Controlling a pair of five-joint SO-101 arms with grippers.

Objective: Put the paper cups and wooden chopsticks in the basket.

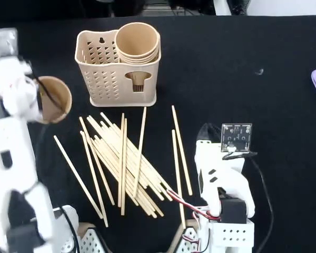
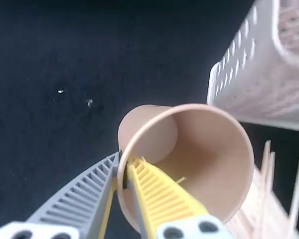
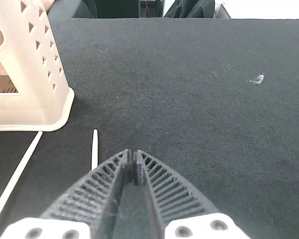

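Held paper cup (image 1: 53,99): carried tilted, left of the basket (image 1: 117,68) and apart from it.
Left end effector (image 2: 123,172): clenched on the cup wall at the rim, with one finger inside the mouth and the other outside.
Right end effector (image 3: 134,167): closed on nothing, low over bare desk (image 1: 242,68), right of the basket's near corner.
Stacked paper cups (image 1: 137,42): nested upright in the basket's right compartment.
Wooden chopsticks (image 1: 124,163): spread loose on the desk on the near side of the basket; none are seen inside it.
Step in hand: judged to be carrying the cup to the basket.
Handling advice: the cup should be raised above the basket rim, turned mouth up and centred over the stack. It should be lowered until seated before it is released. The inner finger is best drawn straight up, so that the nest is not dragged out. The thin wall is likely to buckle under a hard pinch.
Left wrist view: the finger placement across the rim is made plain, which the high view leaves behind the arm.
High view: the stack and the spread of the chopsticks are laid out, a layout neither wrist view gives.
Right wrist view: the meeting of the right fingertips is shown, where the high view has them dark against the dark desk.
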